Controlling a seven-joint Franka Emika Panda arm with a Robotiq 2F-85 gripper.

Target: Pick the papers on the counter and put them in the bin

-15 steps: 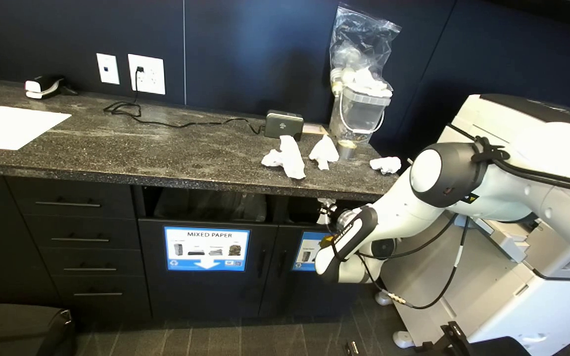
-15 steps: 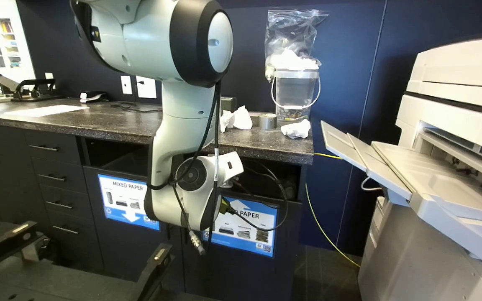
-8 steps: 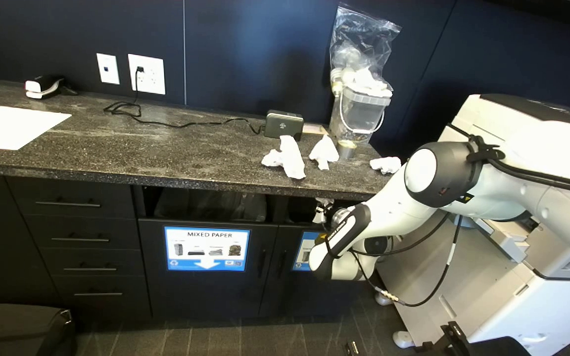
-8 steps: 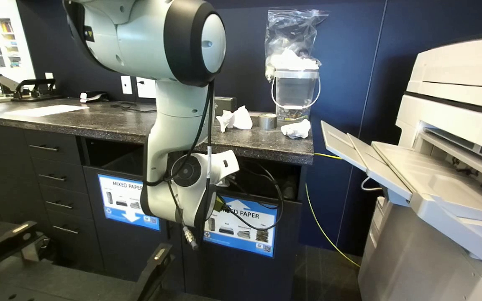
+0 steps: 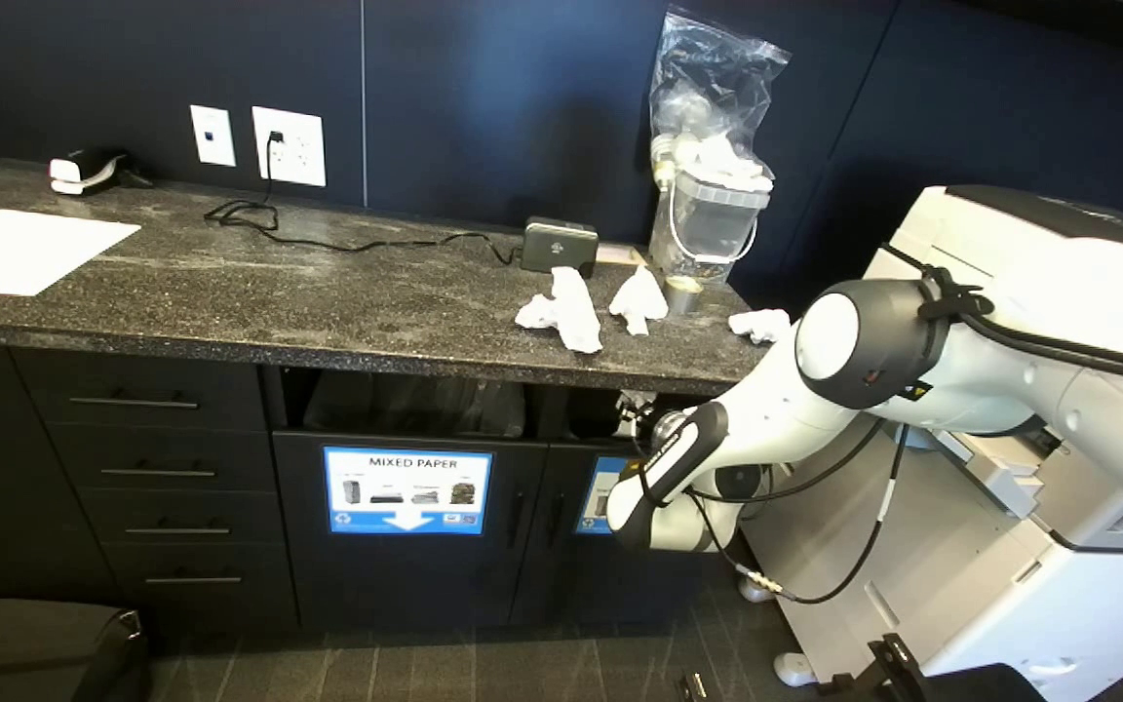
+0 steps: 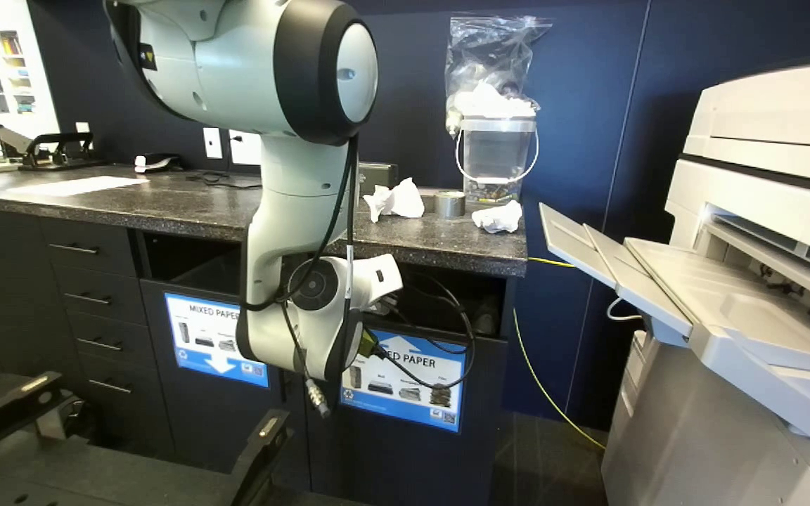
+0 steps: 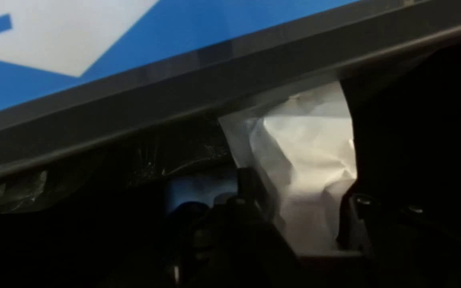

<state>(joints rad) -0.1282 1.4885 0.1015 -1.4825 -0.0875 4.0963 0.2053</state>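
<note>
Apparently binning crumpled white paper wad [image 7: 308,160] between black fingers [image 7: 249,188] (indeterminable whether gripped), below front edge of dark stone counter [image 5: 347,307]; release inside grey cabinet lip [image 7: 154,102].

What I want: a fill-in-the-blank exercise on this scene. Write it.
Unlike the crumpled papers on the counter, the large white sheet lies ____.
In an exterior view, the arrow on the fully visible sign points ____.
In the wrist view, crumpled paper shows ____ the two fingers of the gripper.
The clear bucket has a handle coloured ____.
Missing words: flat; down; between; white.
</note>
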